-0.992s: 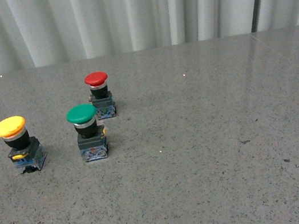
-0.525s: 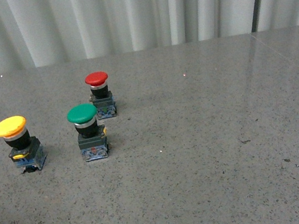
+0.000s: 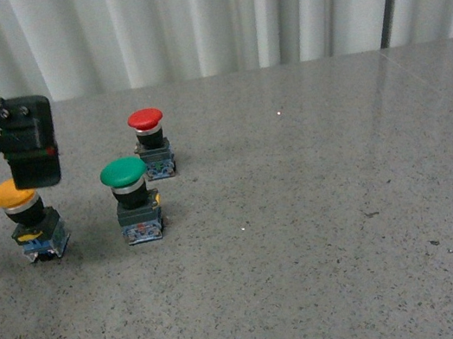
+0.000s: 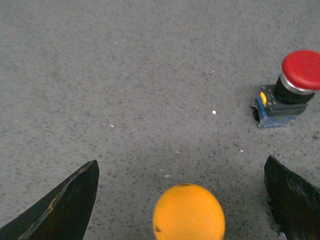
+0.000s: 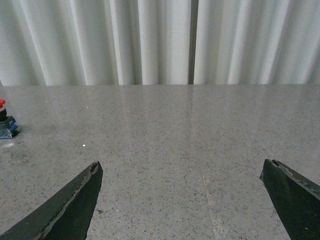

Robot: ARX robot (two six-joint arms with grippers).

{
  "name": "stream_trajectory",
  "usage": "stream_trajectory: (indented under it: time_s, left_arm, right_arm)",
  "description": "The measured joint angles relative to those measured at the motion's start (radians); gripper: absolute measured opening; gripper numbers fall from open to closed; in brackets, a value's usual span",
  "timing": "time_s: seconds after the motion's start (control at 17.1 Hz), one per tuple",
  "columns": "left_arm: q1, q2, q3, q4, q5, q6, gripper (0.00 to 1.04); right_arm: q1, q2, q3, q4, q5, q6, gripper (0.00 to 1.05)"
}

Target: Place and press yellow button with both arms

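White pleated curtain hangs behind a grey speckled stone surface. Three small push-button switches stand upright near the surface's left side. The yellow button is furthest left, a green button stands beside it, and a red button sits a little farther back. The black left arm reaches in from the left edge and hangs above the yellow cap, partly hiding it in the front view. The left pincer has its fingers spread wide apart, touching nothing, with the yellow cap low between them and the red button off to one side. The right pincer is also spread apart and holds nothing. It faces the curtain, well away from the yellow button. The switch looks like hard plastic and is probably light and rigid. Its wide rounded cap on a narrow neck likely makes it top-heavy and easy to tip. The smooth dome would probably slip and sink under pressure, so the squared block base, or the neck just under the cap, seems the surer place to grip.
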Motion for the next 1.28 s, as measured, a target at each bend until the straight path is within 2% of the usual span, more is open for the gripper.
stream_trajectory:
  time_s: [0.35, 0.41, 0.64, 0.7, 0.88, 0.99, 1.11, 1.28]
  left_arm:
    - [-0.023, 0.042, -0.004, -0.009, -0.005, -0.021, 0.98]
    - [-0.023, 0.042, -0.013, -0.005, -0.007, -0.021, 0.92]
    - [-0.022, 0.043, -0.023, -0.010, -0.015, -0.021, 0.45]
    - [-0.023, 0.042, -0.023, -0.014, -0.018, -0.020, 0.38]
    - [-0.044, -0.035, -0.018, -0.058, -0.050, -0.011, 0.36]
    - [-0.098, -0.111, 0.064, -0.096, -0.074, 0.001, 0.35]
    - [-0.188, -0.101, 0.206, -0.118, -0.083, -0.002, 0.35]
    - [-0.326, 0.069, 0.375, -0.150, -0.097, -0.058, 0.35]
  right_arm:
    - [0.000, 0.000, 0.000, 0.000, 0.000, 0.000, 0.98]
    - [0.000, 0.000, 0.000, 0.000, 0.000, 0.000, 0.98]
    - [0.000, 0.000, 0.000, 0.000, 0.000, 0.000, 0.98]
    - [0.000, 0.000, 0.000, 0.000, 0.000, 0.000, 0.98]
    - [0.000, 0.000, 0.000, 0.000, 0.000, 0.000, 0.98]
    - [0.000, 0.000, 0.000, 0.000, 0.000, 0.000, 0.98]
    - [0.000, 0.000, 0.000, 0.000, 0.000, 0.000, 0.98]
    - [0.000, 0.000, 0.000, 0.000, 0.000, 0.000, 0.98]
